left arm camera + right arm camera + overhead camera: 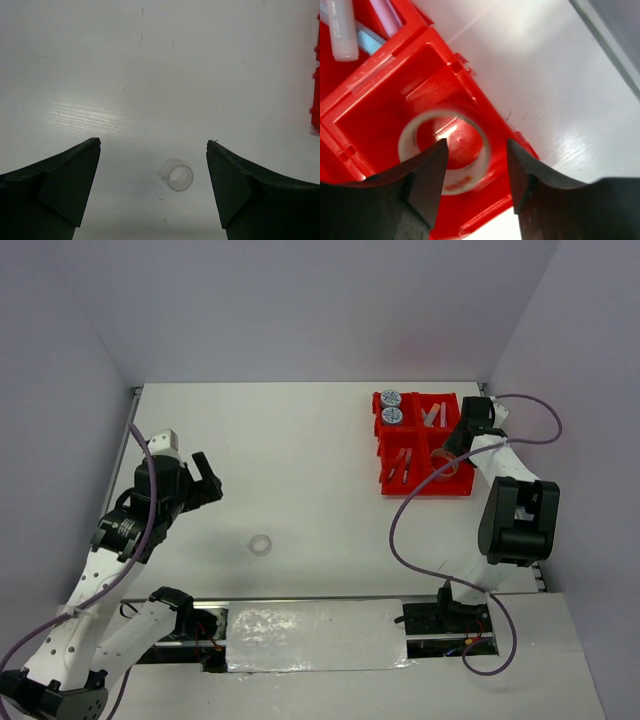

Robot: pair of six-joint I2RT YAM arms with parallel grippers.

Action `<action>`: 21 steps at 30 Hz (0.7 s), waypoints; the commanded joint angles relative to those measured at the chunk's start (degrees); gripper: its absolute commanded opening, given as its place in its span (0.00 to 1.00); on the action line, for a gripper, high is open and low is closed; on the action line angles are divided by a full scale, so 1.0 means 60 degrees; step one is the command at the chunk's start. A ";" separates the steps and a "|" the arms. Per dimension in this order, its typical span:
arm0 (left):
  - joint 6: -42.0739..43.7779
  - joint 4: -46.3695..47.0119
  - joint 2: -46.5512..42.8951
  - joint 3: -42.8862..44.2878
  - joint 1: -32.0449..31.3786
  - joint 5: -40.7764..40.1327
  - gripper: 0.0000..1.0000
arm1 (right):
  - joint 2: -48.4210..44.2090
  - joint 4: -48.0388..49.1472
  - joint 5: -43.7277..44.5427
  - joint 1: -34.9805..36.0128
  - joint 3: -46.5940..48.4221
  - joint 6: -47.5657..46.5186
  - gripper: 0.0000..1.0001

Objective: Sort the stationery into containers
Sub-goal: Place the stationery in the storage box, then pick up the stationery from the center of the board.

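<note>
The red four-compartment tray (381, 443) stands at the back right. It holds two blue-patterned tape rolls (391, 407), short sticks (432, 416) and pens (402, 465). My right gripper (452, 447) hangs over the near right compartment. In the right wrist view it (476, 147) is open, its jaws straddling one side of a clear tape ring (420, 131) that lies in that compartment and looks blurred. A second clear tape ring (261, 545) lies on the table. My left gripper (207, 480) is open and empty, with that ring (179, 176) below and between its fingers (75, 175).
The tray's edge (316, 100) shows at the far right of the left wrist view. White walls close the table at the back and on both sides. A shiny strip (315, 635) runs between the arm bases at the near edge.
</note>
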 commanded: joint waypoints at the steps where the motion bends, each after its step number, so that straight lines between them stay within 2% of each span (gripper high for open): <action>1: -0.0622 -0.0259 0.0044 -0.0101 0.0038 -0.0083 0.99 | 0.0293 0.0023 -0.0278 -0.0061 0.0411 -0.0031 0.62; 4: -0.0988 -0.0142 -0.0175 -0.0744 0.0038 0.0180 0.99 | 0.0207 -0.0123 -0.0468 -0.0061 0.0485 0.0027 0.67; 7: -0.1282 -0.0113 -0.0351 -0.1009 0.0038 0.0357 0.99 | -0.0743 -0.0065 -0.0907 0.0041 0.0238 0.0042 0.68; 10: -0.1473 -0.0345 -0.0308 -0.0981 0.0038 0.0139 0.99 | -0.2339 0.0125 -0.0807 0.0889 -0.0027 -0.0162 0.70; 11: -0.1503 -0.0419 -0.0264 -0.0777 0.0038 -0.0109 0.99 | -0.3068 0.0155 -0.0675 0.1762 -0.0071 -0.0265 0.70; 13: -0.1386 -0.0508 -0.0075 -0.0586 0.0038 -0.0403 0.99 | -0.3629 0.0227 -0.0410 0.2689 -0.0203 -0.0440 0.70; 14: -0.1328 -0.0610 0.0028 -0.0280 0.0038 -0.0738 0.99 | -0.4009 0.0431 -0.0526 0.3723 -0.0262 -0.0514 0.70; 16: -0.0890 -0.0684 0.0379 0.0174 0.0053 -0.0960 0.99 | -0.4232 0.0971 -0.1009 0.4899 -0.0583 -0.0442 0.71; 17: -0.0714 -0.0713 0.0497 0.0336 0.0053 -0.1179 0.99 | -0.4204 0.0975 -0.1388 0.6007 -0.0759 -0.0427 0.71; 18: -0.0538 -0.0771 0.0759 0.0483 0.0053 -0.1326 0.99 | -0.4131 0.1700 -0.1943 0.6657 -0.1079 -0.0369 0.71; 19: -0.0507 -0.0989 0.0863 0.0789 0.0053 -0.1516 0.99 | -0.3782 0.2244 -0.2006 0.7258 -0.1170 -0.0296 0.71; 20: -0.0478 -0.1049 0.0936 0.0894 0.0053 -0.1793 0.99 | -0.3503 0.2554 -0.2152 0.8467 -0.1228 -0.0353 0.71; 21: -0.0303 -0.1021 0.0966 0.0967 0.0053 -0.1897 0.99 | -0.2674 0.2383 -0.1994 0.9016 -0.0910 -0.0484 0.71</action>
